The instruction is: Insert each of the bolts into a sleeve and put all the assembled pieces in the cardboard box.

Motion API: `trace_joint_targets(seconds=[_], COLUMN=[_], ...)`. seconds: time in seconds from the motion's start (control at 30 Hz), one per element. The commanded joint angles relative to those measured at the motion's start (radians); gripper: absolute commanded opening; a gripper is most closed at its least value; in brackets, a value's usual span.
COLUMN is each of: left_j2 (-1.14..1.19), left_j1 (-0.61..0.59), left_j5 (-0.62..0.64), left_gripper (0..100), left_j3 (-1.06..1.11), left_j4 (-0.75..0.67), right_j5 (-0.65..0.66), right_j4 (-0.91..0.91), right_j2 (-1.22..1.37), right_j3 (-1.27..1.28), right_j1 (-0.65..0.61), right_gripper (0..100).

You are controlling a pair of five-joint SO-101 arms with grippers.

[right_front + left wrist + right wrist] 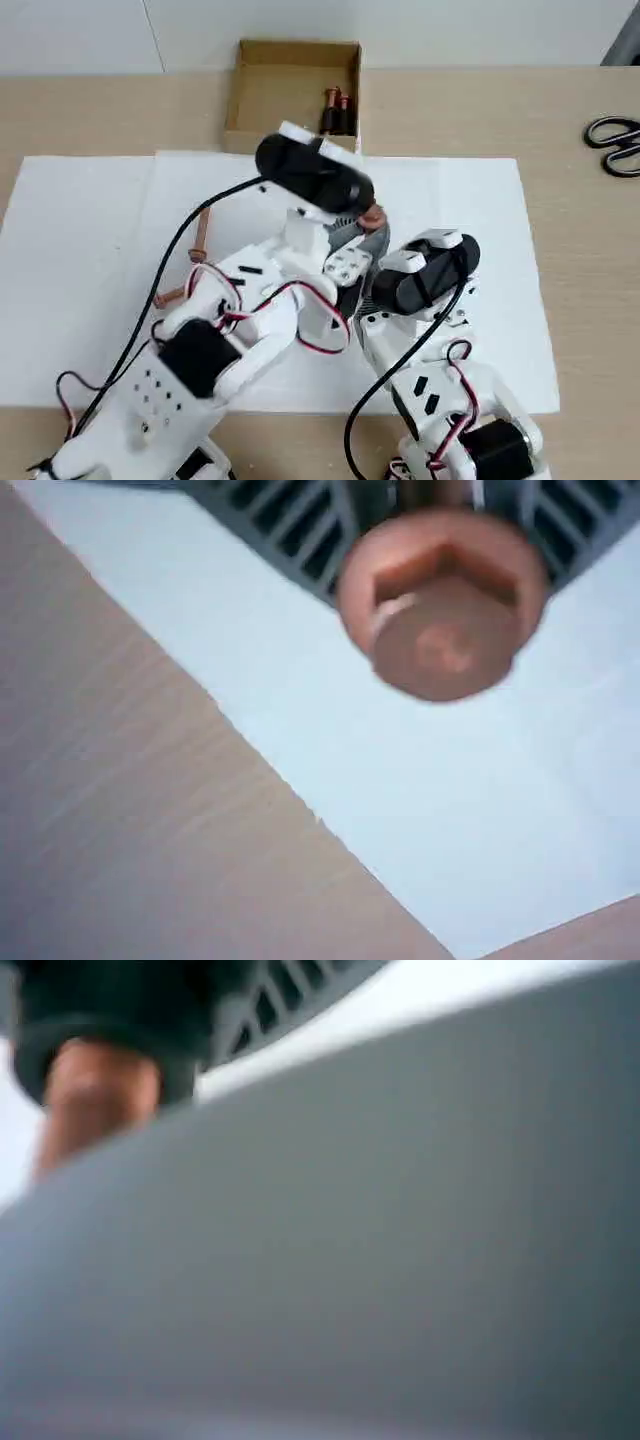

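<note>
The left gripper [440, 505] has its ribbed grey fingers [270, 520] closed on a copper bolt [445, 605], whose hexagonal flanged head sticks out past the fingertips, above the white paper sheet [420, 810] and the bare wooden table [130, 810]. From above, that bolt head sits right at the fingers, where the two arms meet over the middle of the sheet. The right gripper [375, 250] comes in just beside it, and I cannot tell whether it is open or gripping anything. Its wrist view shows a copper shank [95, 1095] running into a dark sleeve [100, 1010]. Straight beyond the fingers stands the cardboard box [245, 95] with two assembled pieces [337, 110] against its wall. Two loose bolts [200, 235] lie on the sheet, well off to the left arm's side of the fingers. Scissors [615, 143] rest far out on the right arm's side.
</note>
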Motion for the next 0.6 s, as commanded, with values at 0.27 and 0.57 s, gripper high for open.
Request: trace_joint_targets(seconds=[0.27,0.57], left_j2=[-0.034,-0.034], left_j1=[-0.003,-0.008], left_j5=[-0.035,-0.037], left_gripper=[1,1], left_j3=[0.041,0.151], left_j4=[0.035,-0.083], right_j5=[-0.009,-0.009], right_j4=[-0.022,-0.022], right_j2=[-0.013,-0.013], right_j3=[-0.008,-0.008], right_j1=[0.007,0.007], right_gripper=[0.4,0.4])
